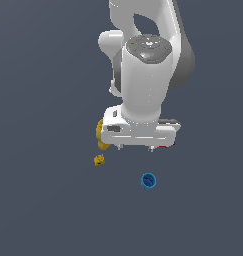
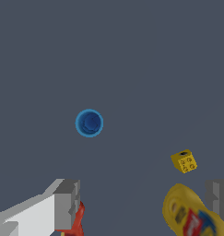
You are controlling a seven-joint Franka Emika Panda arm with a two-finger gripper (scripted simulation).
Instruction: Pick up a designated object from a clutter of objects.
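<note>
The designated object, a small bright blue cup, stands upright on the dark floor with its hollow facing up. My gripper hangs above the floor, open, its fingers spread wide with nothing between them. In the exterior view the cup lies a little below and to the right of the gripper, apart from it. The rest of the clutter of objects: a yellow mustard bottle and a red drill, partly hidden by the hand, and a tiny yellow block in full view.
The white arm fills the upper middle of the exterior view and covers most of the bottle and the drill. The block lies near the bottle, well apart from the cup. Plain dark floor surrounds everything.
</note>
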